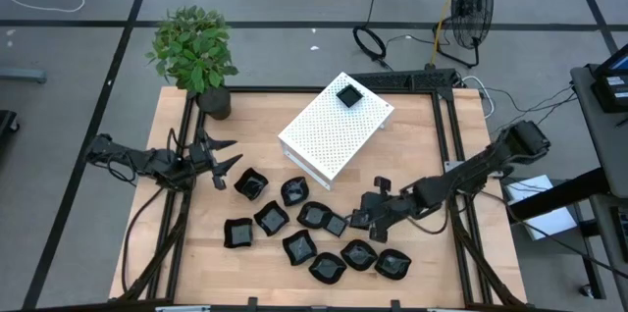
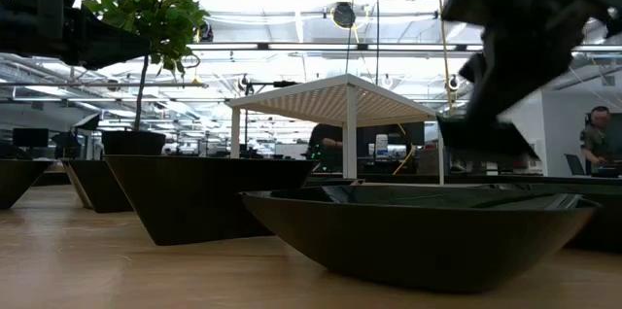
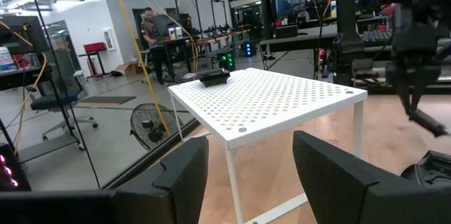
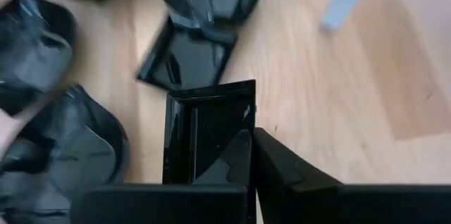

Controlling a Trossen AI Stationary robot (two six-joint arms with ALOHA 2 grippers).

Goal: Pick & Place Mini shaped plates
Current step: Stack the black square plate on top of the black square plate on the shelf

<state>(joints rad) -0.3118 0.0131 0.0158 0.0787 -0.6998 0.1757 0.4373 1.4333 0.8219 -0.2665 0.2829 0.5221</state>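
Several glossy black mini plates [image 1: 294, 226] rest on their bases on the near half of the table. One more sits on top of the white perforated box [image 1: 334, 130], at its far corner [image 1: 348, 94]. My right gripper [image 1: 366, 216] hovers at the right of the cluster, shut on a small square plate [image 4: 208, 136]. A second square plate [image 4: 189, 58] lies on the wood just beyond it. My left gripper [image 1: 224, 155] waits open at the table's left side, above the wood and pointing toward the box [image 3: 275, 97]. My right gripper pinches the small square plate by one side wall [image 4: 248, 115], with one finger [image 4: 285, 171] outside the wall and the other inside the dish. The fingers come from the table's right, slanting down. In the low view the plate [image 2: 486, 139] hangs lifted clear of the table.
A potted plant [image 1: 196, 52] stands at the far left corner. The white box stands on legs [image 2: 350, 134] mid-table, far of the plates. Black frame rails run along the table's left and right edges [image 1: 453, 155]. Bare wood lies between the box and my left gripper.
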